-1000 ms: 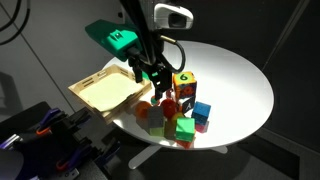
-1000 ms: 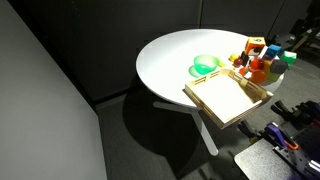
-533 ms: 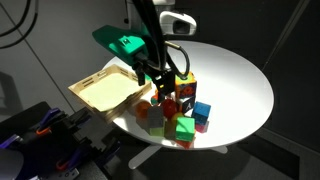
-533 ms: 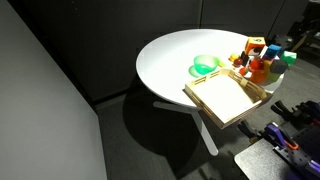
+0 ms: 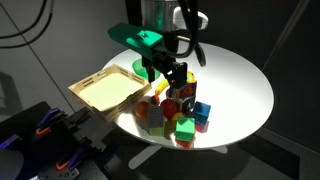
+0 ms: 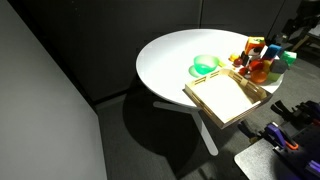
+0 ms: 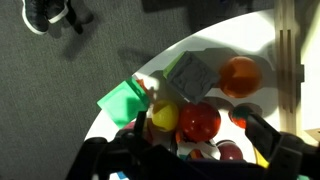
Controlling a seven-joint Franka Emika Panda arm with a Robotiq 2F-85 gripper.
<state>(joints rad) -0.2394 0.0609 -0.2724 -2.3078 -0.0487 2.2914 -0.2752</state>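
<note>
In an exterior view, a shallow wooden tray (image 5: 105,90) is seen at the left of a round white surface (image 5: 240,75). Just right of the tray, near the middle of the frame, a heap of toys (image 5: 178,112) made up of coloured blocks and balls is gathered by the surface's front edge. The hand (image 5: 171,76) is poised directly above the heap, with its two dark fingers spread wide and pointed down. Nothing is gripped, and whether the toys are touched cannot be told from here. A blue block (image 5: 203,110) is set at the right end of the heap.

In an exterior view, a green bowl (image 6: 205,66) is seen right of centre on the surface. The tray (image 6: 228,98) lies lower right of it, and the heap of toys (image 6: 260,60) lies at the upper right, beyond the tray.

In the wrist view, dark floor (image 7: 60,90) fills the left. A green block (image 7: 122,100) lies at the surface's edge. Along the bottom, the fingers (image 7: 266,136) are seen far apart and empty. Between them, from left to right, a yellow ball (image 7: 163,115) and a red ball (image 7: 200,121) are seen close together. An orange ball (image 7: 240,76) lies to the upper right, and the tray's wooden wall (image 7: 290,60) runs down the right edge.
</note>
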